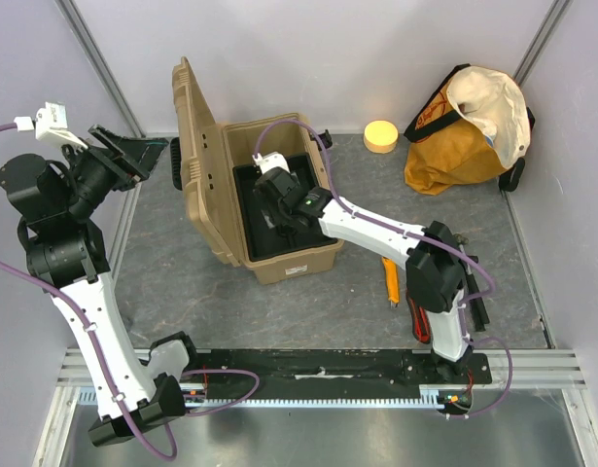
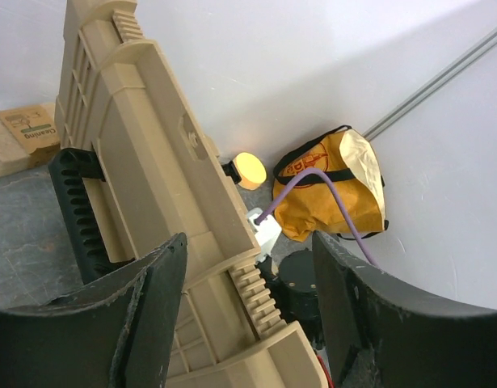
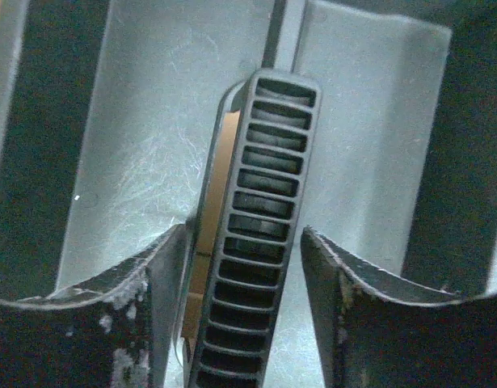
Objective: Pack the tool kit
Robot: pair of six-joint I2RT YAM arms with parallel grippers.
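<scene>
The tool kit (image 1: 289, 261), a tan hard-plastic box, stands open mid-table with its lid (image 1: 194, 146) upright on the left. My right gripper (image 1: 279, 216) reaches down into its black interior. In the right wrist view it (image 3: 242, 233) is open, its fingers either side of a black ribbed tray handle (image 3: 260, 218) with a tan strip alongside; the left finger is close to it and a gap shows on the right. My left gripper (image 1: 133, 156) hangs raised left of the lid, open and holding nothing. In its own view, the lid (image 2: 151, 162) lies beyond the gripper (image 2: 248, 242).
An orange-yellow cloth bag (image 1: 469, 131) sits at the back right corner, a round yellow object (image 1: 380, 135) beside it. An orange tool (image 1: 389, 280) lies on the mat right of the box. A small cardboard box (image 2: 22, 133) rests by the far wall. Walls close in on three sides.
</scene>
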